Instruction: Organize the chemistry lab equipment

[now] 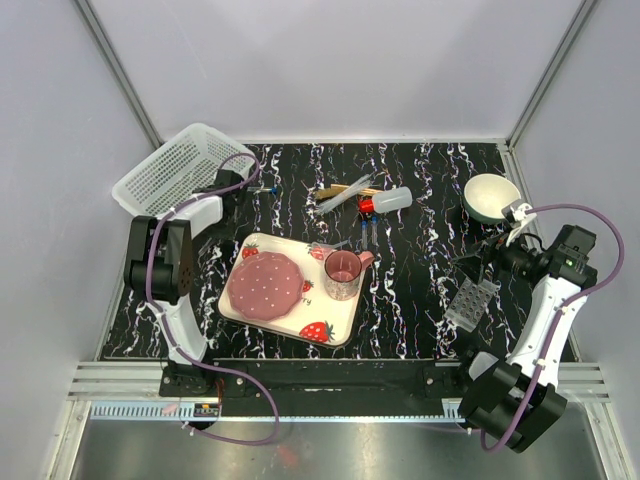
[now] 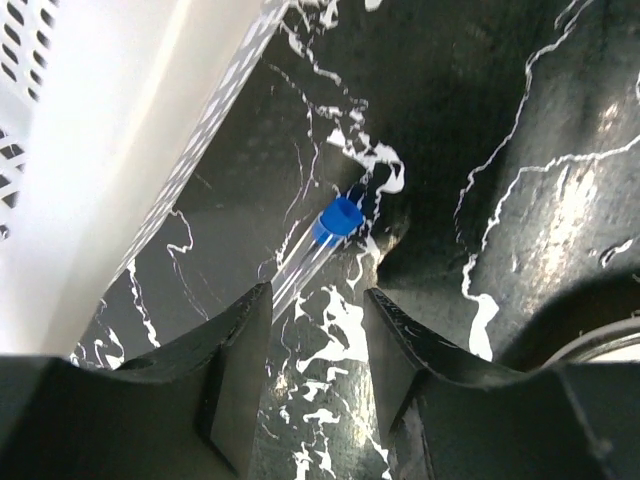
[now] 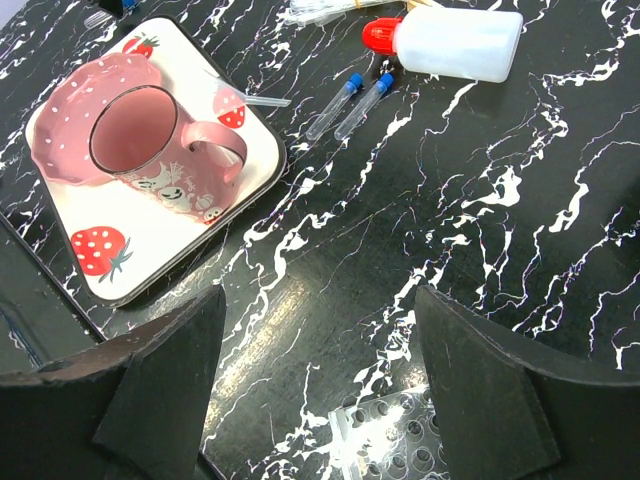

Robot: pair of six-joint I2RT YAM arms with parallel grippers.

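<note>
A clear tube with a blue cap [image 2: 337, 220] lies on the black marble table beside the white basket [image 2: 100, 150]. My left gripper [image 2: 318, 298] is open, its jaws either side of the tube's near end, not closed on it; it also shows in the top view [image 1: 250, 187]. My right gripper [image 3: 320, 300] is open and empty, hovering over the clear perforated rack [image 3: 400, 440], which lies at the right in the top view [image 1: 472, 303]. The red-capped bottle [image 3: 455, 42], two blue-capped tubes [image 3: 345, 105], more clear tubes [image 1: 343, 196] and a tan wooden tool [image 1: 345, 187] lie mid-table.
The strawberry-print tray [image 1: 330, 322] holds a pink plate [image 1: 265, 284] and a pink cup [image 1: 343, 273] at front centre. A white bowl [image 1: 492, 197] stands at the back right. The white basket [image 1: 175, 170] sits at the back left, close to my left arm.
</note>
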